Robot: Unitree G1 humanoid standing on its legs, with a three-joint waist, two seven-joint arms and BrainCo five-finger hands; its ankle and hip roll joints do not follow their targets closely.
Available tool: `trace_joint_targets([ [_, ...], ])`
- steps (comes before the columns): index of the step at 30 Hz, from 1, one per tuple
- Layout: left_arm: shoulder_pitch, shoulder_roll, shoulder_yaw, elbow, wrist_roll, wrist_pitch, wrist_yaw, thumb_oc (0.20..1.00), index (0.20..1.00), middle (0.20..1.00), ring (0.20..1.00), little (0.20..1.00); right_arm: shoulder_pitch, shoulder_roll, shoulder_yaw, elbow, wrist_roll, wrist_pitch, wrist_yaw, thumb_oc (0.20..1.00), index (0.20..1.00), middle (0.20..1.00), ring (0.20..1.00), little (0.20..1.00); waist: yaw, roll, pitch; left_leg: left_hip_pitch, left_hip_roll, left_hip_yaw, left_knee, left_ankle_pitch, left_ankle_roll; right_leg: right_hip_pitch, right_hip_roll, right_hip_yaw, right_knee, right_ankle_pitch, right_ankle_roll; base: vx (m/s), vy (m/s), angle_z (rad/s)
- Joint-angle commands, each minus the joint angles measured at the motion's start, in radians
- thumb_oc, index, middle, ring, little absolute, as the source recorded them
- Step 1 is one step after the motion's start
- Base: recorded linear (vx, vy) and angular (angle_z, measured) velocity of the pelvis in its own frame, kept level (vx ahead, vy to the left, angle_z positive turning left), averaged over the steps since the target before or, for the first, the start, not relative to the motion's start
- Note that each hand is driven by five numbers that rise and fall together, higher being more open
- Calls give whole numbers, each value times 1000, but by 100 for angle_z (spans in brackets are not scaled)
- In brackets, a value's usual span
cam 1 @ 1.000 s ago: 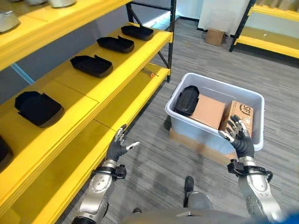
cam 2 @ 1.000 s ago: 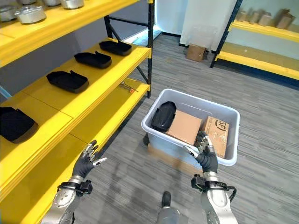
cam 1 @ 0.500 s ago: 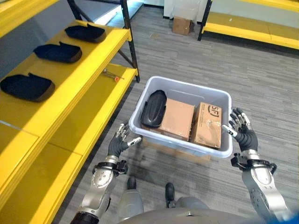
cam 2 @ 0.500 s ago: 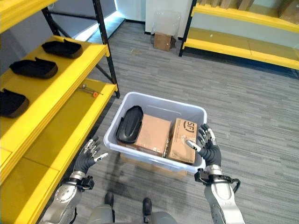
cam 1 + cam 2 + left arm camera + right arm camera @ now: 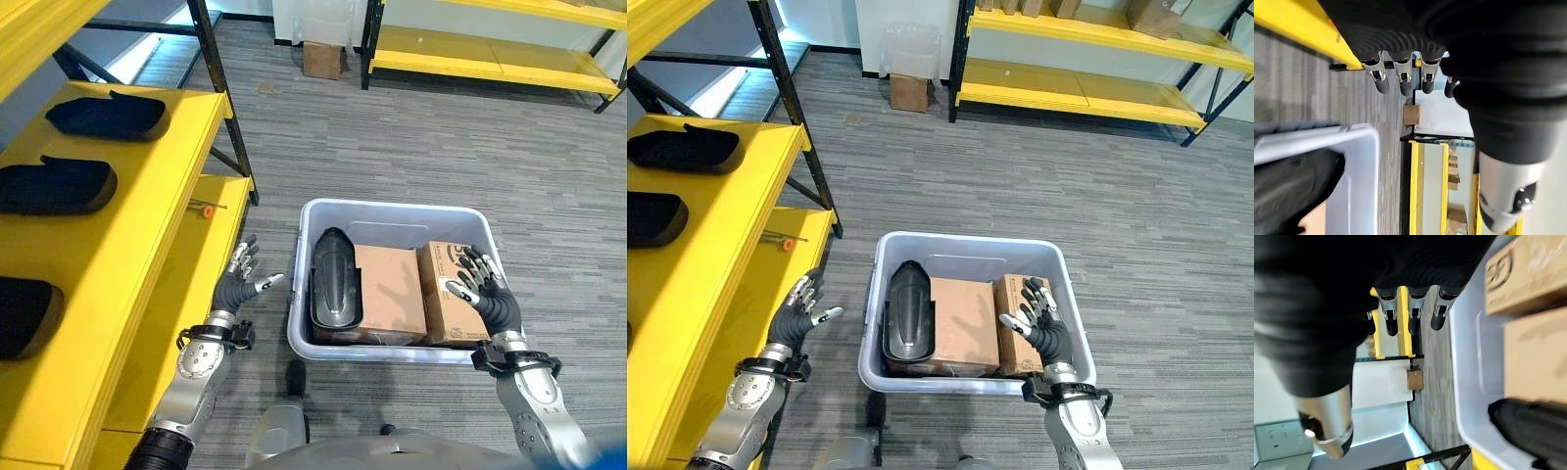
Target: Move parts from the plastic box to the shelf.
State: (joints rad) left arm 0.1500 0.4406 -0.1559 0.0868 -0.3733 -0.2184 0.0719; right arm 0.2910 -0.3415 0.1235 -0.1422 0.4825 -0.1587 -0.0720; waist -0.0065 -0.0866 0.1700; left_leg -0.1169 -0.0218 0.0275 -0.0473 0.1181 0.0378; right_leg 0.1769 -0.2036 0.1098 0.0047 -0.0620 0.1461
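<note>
Now that the view has swung round to face the plastic box [image 5: 392,348] squarely, both hands, left hand [image 5: 238,287] and right hand [image 5: 482,296], are hovering spread-fingered and empty beside it, the black part [image 5: 334,280] lying inside, unpicked.

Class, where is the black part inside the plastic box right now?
The black part lies along the robot's left side of the plastic box, beside a cardboard box.
</note>
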Motion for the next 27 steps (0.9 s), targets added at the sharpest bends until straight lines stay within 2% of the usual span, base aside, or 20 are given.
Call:
trace_joint_targets([
  [1, 52, 12, 7, -80, -3, -56, -3, 1000, 1000, 1000, 1000, 1000, -46, -38, -44, -40, -15, -33, 4, 1000, 1000, 1000, 1000, 1000, 7, 18, -62, -75, 69, -2, 119, -69, -57, -71, -15, -23, 46, 50, 25, 97, 156, -15],
  [2, 52, 12, 7, -80, -3, -56, -3, 1000, 1000, 1000, 1000, 1000, -46, -38, -44, -40, -15, -33, 4, 1000, 1000, 1000, 1000, 1000, 7, 18, -62, -75, 69, -2, 119, -69, -57, -72, -15, -22, 46, 50, 25, 71, 138, -18],
  [3, 50, 20, 5, -78, -5, -53, -3, 1000, 1000, 1000, 1000, 1000, -54, -37, -41, -35, -15, -31, -2, 1000, 1000, 1000, 1000, 1000, 5, 17, -59, -70, 56, 8, 119, -82, -44, -94, -23, -21, 70, 89, 36, 37, 95, -13],
  [4, 50, 20, 5, -78, -5, -53, -3, 1000, 1000, 1000, 1000, 1000, -54, -37, -41, -35, -15, -31, -2, 1000, 1000, 1000, 1000, 1000, 6, 17, -59, -70, 56, 10, 118, -83, -44, -94, -24, -20, 71, 89, 36, 79, 183, -4],
  [6, 49, 27, 14, -82, -4, -48, 3, 1000, 1000, 1000, 1000, 1000, -67, -28, -35, -30, -7, -29, -5, 1000, 1000, 1000, 1000, 1000, 12, 17, -55, -40, 42, 20, 97, -96, -29, -124, -32, -38, 111, 145, 49, 44, 109, -3],
  [7, 49, 27, 14, -82, -4, -48, 3, 1000, 1000, 1000, 1000, 1000, -68, -28, -35, -30, -7, -29, -5, 1000, 1000, 1000, 1000, 1000, 13, 17, -55, -39, 42, 21, 96, -95, -29, -124, -32, -37, 111, 145, 49, -1, 78, -25],
  [8, 43, 29, 21, -82, -4, -45, 12, 1000, 1000, 1000, 1000, 1000, -88, -21, -23, -23, -8, -27, -12, 1000, 1000, 1000, 1000, 1000, 22, 23, -45, -17, 45, 37, 80, -101, -25, -153, -38, -99, 142, 160, 47, -3, 57, -31],
  [9, 43, 29, 21, -82, -4, -45, 12, 1000, 1000, 1000, 1000, 1000, -89, -21, -23, -23, -8, -27, -12, 1000, 1000, 1000, 1000, 1000, 22, 23, -44, -15, 45, 37, 78, -101, -25, -152, -38, -99, 143, 160, 47, -9, 87, -37],
  [11, 44, 27, 32, -80, -5, -43, 23, 1000, 1000, 1000, 1000, 1000, -109, -17, -11, -16, -3, -31, -17, 1000, 1000, 1000, 1000, 1000, 42, 26, -39, 10, 56, 67, 63, -107, -28, -157, -34, -226, 137, 128, 38, 14, 53, -52],
  [12, 47, 22, 31, -75, -9, -41, 17, 1000, 1000, 1000, 1000, 1000, -114, -22, -10, -12, 0, -31, -19, 1000, 1000, 1000, 1000, 1000, 29, 33, -37, 36, 64, 68, 40, -100, -31, -174, 41, -209, 115, 49, 14, 36, 27, -62],
  [13, 47, 22, 31, -75, -9, -41, 17, 1000, 1000, 1000, 1000, 1000, -114, -22, -10, -12, 0, -31, -19, 1000, 1000, 1000, 1000, 1000, 30, 33, -37, 37, 64, 68, 40, -100, -31, -173, 41, -208, 115, 49, 14, 42, -1, -52],
  [14, 51, 21, 32, -66, -16, -45, 22, 1000, 1000, 1000, 1000, 1000, -110, -32, -10, -9, 6, -37, -12, 1000, 1000, 1000, 1000, 1000, 23, 31, -28, 40, 64, 64, 41, -99, -31, -188, 82, -185, 105, 15, -13, 22, -19, -27],
  [15, 60, 20, 39, -80, -15, -41, 19, 1000, 1000, 1000, 1000, 1000, -101, -28, -11, -15, 12, -35, -18, 1000, 1000, 1000, 1000, 1000, 25, 31, -24, 48, 63, 61, 45, -98, -34, -167, 68, -201, 97, 2, -17, 21, -78, -8],
  [16, 65, 6, 35, -67, -3, -36, 15, 1000, 1000, 1000, 1000, 1000, -95, -36, -15, -31, 9, -34, -14, 1000, 1000, 1000, 1000, 1000, 22, 28, -21, 58, 67, 59, 42, -93, -40, -143, 85, -188, 77, -5, -34, 10, -68, 9],
  [22, 97, -19, 41, -78, -16, -31, -1, 1000, 1000, 1000, 1000, 1000, -63, -60, -40, -45, 17, -34, -3, 1000, 1000, 1000, 1000, 1000, 24, 19, -24, 80, 96, 52, 29, -66, -72, -94, 116, -208, 12, -8, -56, -9, -165, 11],
  [23, 102, -18, 39, -74, -15, -25, -4, 1000, 1000, 1000, 1000, 1000, -54, -71, -48, -49, 18, -33, 2, 1000, 1000, 1000, 1000, 1000, 22, 18, -20, 74, 109, 41, 30, -50, -82, -90, 134, -213, 10, -15, -69, -44, -179, 14],
  [24, 102, -18, 39, -74, -15, -25, -4, 1000, 1000, 1000, 1000, 1000, -53, -71, -48, -49, 18, -33, 2, 1000, 1000, 1000, 1000, 1000, 21, 18, -20, 73, 109, 40, 30, -50, -83, -90, 134, -214, 10, -15, -70, -85, -221, 11],
  [27, 93, -25, 28, -66, -12, -21, -8, 1000, 1000, 1000, 1000, 1000, -40, -91, -67, -49, 23, -39, 4, 1000, 1000, 1000, 1000, 1000, 19, 19, 5, 20, 130, 23, 44, -2, -111, -95, 154, -241, 3, -24, -88, -108, -164, 16],
])
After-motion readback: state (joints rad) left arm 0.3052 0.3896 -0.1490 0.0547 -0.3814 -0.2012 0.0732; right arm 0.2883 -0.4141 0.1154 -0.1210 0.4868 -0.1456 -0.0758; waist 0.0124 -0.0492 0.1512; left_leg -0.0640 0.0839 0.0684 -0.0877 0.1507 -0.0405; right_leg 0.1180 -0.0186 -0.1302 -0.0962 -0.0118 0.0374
